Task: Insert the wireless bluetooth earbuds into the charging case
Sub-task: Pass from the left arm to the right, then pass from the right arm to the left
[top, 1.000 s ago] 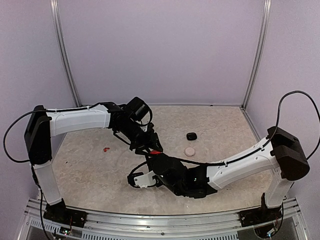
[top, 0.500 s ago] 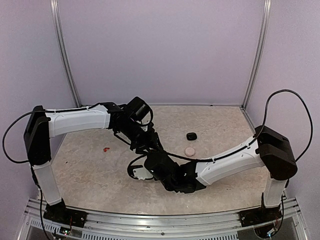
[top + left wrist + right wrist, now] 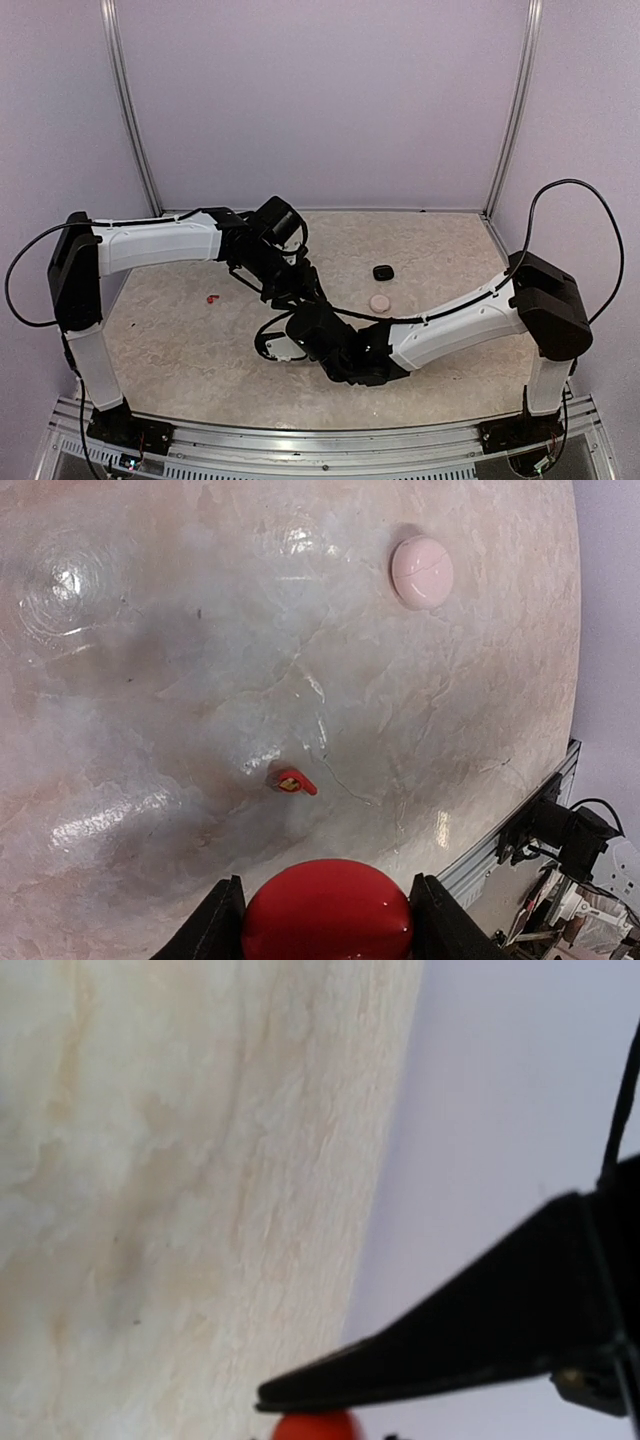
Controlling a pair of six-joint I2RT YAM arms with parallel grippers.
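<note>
Red earbud (image 3: pixel 291 781) is being noted lying on the left of the worktop (image 3: pixel 150 680), just beyond the red case (image 3: pixel 327 905), which is being clamped in the left gripper (image 3: pixel 327 925) jaws. Right gripper (image 3: pixel 268 345) jaws are being pressed together; the red case is between them too. Pink case (image 3: pixel 421 571) is being noted apart, nearer the right edge.

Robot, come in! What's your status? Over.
Left tool clamped on red case. Right tool shut on it too. Red earbud loose on table. Pink case well aside.
</note>
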